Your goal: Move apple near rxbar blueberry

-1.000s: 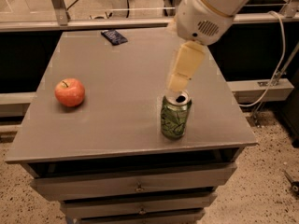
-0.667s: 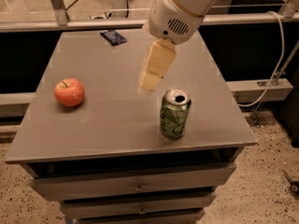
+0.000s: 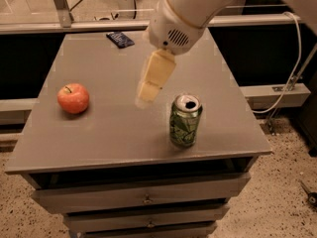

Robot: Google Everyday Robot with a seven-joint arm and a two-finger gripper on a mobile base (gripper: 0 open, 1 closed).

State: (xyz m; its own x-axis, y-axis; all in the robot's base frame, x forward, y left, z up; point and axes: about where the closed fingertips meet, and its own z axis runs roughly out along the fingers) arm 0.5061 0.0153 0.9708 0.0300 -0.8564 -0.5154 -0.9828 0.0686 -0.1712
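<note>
The red-orange apple sits on the grey table at the left. The dark navy rxbar blueberry lies flat at the table's far edge, left of centre. My gripper hangs above the middle of the table, to the right of the apple and just left of the green can. It holds nothing. The white arm comes in from the upper right.
A green soda can stands upright at the right front of the table. Drawers are below the tabletop. A white cable runs down at the right. A ledge runs behind the table.
My gripper has moved left, from above the green can to the middle of the table, closer to the apple. The apple, bar and can have not moved.
</note>
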